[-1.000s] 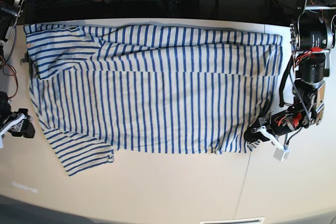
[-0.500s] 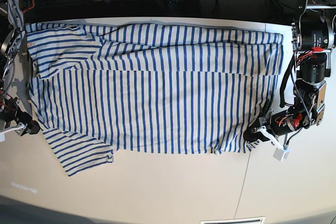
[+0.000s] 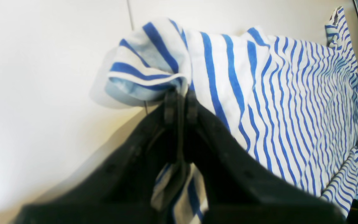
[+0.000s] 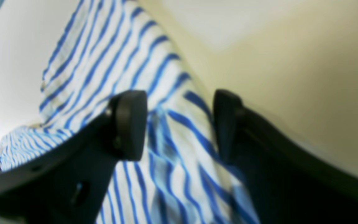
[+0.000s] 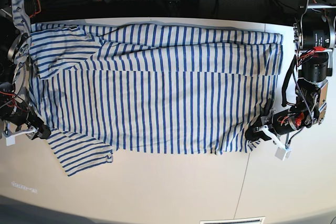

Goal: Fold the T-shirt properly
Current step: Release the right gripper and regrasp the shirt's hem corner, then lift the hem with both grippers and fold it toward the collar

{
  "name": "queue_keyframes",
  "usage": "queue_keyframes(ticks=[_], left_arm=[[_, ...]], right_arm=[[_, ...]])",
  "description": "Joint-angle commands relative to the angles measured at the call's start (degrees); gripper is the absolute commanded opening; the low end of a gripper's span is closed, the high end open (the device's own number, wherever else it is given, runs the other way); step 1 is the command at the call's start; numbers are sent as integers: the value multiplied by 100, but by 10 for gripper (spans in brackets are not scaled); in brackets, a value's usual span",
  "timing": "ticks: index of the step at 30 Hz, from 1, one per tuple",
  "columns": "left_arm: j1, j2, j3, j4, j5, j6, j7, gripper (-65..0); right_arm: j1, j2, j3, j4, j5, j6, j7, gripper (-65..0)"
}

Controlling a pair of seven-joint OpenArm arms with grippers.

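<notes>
no readable text, brand, number or sign anywhere, faint pale marking on table (image 5: 157, 192) near left edge too small to read, T-shirt (image 5: 157, 87) shows only blue stripes, no legible label

Left hand (image 5: 254, 134) low, jaws pinched together; right hand (image 4: 179, 124) low, jaws spread wide apart.

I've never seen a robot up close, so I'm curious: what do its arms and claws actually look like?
Both claws are black. The left claw has two slim ribbed fingers on broad matte black bases. The right claw has thicker fingers with rounded, blocky tips. In the base view, the left arm is built of black cylindrical blocks with silver rims, looped black cables and red wiring, and a small white part near its claw.
</notes>
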Motion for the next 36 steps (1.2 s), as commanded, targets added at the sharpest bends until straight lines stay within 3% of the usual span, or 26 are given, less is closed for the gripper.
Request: queue_keyframes(ticks=[1, 5, 10, 13, 17, 24, 26, 29, 36], left_arm=[[-63, -114, 4, 9, 210, -45, 173, -650], [-70, -127, 4, 9, 210, -45, 136, -650], [-140, -136, 4, 9, 216, -45, 42, -650], [-173, -188, 4, 9, 214, -45, -79, -650], [-175, -308, 4, 9, 212, -45, -133, -650], [-341, -367, 4, 9, 195, -45, -98, -650], [-444, -365, 4, 9, 2, -45, 332, -650], [-555, -400, 4, 9, -776, -45, 1233, -650], [-562, -632, 4, 24, -2389, -45, 2645, -650]], right_arm=[[59, -35, -68, 11, -210, 236, -181, -303], [61, -219, -586, 11, -273, 273, -188, -303], [61, -203, -1582, 35, -293, 273, -188, -319], [59, -179, -2070, 116, -313, 271, -236, -407], [59, -181, -2450, 254, -315, 258, -251, -628], [59, -114, -2465, 761, -330, 262, -210, -650], [57, -46, -2465, 975, -319, 267, -350, -650], [46, 111, -2465, 1292, -140, 271, -546, -650], [42, 511, -2465, 1856, 905, 319, -1296, -650]])
